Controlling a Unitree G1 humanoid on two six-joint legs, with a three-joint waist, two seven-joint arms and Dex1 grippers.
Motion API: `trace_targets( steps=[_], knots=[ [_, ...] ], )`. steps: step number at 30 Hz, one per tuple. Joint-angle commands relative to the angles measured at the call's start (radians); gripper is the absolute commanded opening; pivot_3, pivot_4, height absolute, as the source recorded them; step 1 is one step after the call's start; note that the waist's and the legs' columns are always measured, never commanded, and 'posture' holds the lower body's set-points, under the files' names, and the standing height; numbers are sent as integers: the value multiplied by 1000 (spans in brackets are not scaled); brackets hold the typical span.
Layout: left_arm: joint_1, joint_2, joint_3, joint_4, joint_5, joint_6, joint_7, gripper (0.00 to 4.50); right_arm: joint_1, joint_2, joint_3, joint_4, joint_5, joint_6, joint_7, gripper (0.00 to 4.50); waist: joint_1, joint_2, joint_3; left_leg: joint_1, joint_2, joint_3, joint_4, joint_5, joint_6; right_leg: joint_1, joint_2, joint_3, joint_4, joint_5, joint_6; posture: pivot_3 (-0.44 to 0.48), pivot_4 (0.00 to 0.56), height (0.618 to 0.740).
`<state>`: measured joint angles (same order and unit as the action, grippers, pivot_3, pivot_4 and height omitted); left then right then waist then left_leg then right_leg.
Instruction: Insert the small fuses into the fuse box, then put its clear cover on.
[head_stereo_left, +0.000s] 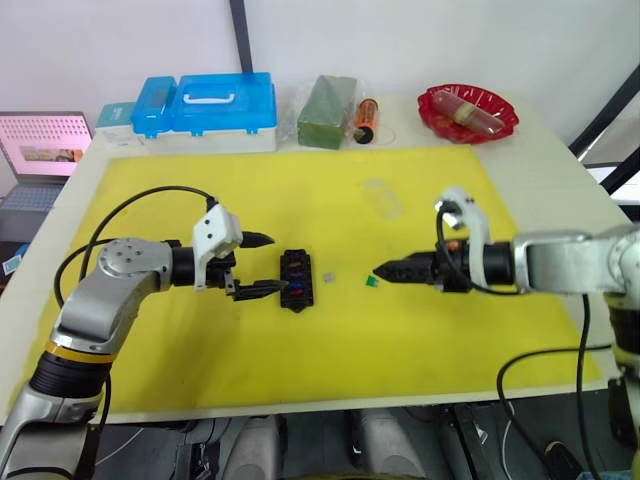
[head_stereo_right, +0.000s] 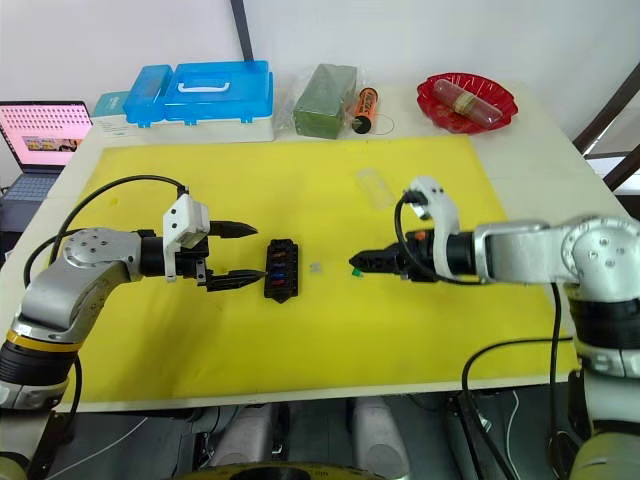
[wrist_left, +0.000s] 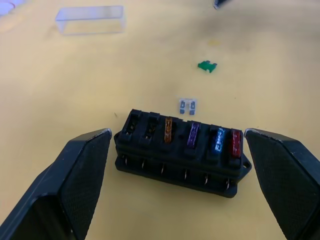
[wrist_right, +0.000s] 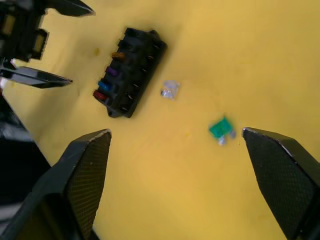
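Claws gaped empty: left claw (head_stereo_left: 256, 265) flanked the fuse box (head_stereo_left: 296, 280); right claw (wrist_right: 175, 175) hovered over the green fuse (head_stereo_left: 371, 283), grey fuse (wrist_left: 188, 105) between.

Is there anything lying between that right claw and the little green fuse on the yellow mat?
Nothing visible. The right gripper is open, and the green fuse lies on bare yellow mat just ahead of its fingertips. The grey fuse sits farther on, beside the fuse box.

White wall (head_stereo_left: 400, 40), pale table (head_stereo_left: 560, 150)
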<state>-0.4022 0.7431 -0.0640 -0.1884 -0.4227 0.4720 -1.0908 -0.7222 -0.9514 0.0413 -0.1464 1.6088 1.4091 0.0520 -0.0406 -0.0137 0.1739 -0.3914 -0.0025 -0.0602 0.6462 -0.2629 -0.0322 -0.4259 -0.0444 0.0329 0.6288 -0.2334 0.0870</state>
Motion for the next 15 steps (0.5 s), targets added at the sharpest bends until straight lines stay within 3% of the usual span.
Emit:
trace_targets(
  steps=[1,3,7,13,15],
  knots=[
    [-21,8,7,-3,7,-21,-12,4500,-75,-53,164,22,-327,-96,423,4481,6,0,0,0,0,0,0,-1,1,0,0,0,0,0,1,0,150,740],
    [-25,7,5,0,9,-23,-15,4500,-113,-67,269,54,-492,-185,613,4481,9,-1,0,-1,0,1,1,-1,1,0,-1,0,-1,0,3,0,150,740],
    [-32,1,-1,2,14,-26,-16,4500,-232,8,490,258,-767,-315,943,4481,5,-1,0,-1,-1,2,2,-1,1,0,-2,0,-1,1,3,0,150,740],
    [-16,0,8,-18,13,-19,-7,4500,-315,132,573,491,-993,-414,1176,4481,2,0,0,-1,-1,1,1,-1,2,-1,-2,0,1,1,3,0,150,740],
    [-3,2,15,-30,12,-14,-2,4500,-323,157,587,535,-1046,-430,1234,4085,2,0,0,-1,-1,1,1,-1,2,-1,-2,0,1,1,3,0,150,740]
  ],
)
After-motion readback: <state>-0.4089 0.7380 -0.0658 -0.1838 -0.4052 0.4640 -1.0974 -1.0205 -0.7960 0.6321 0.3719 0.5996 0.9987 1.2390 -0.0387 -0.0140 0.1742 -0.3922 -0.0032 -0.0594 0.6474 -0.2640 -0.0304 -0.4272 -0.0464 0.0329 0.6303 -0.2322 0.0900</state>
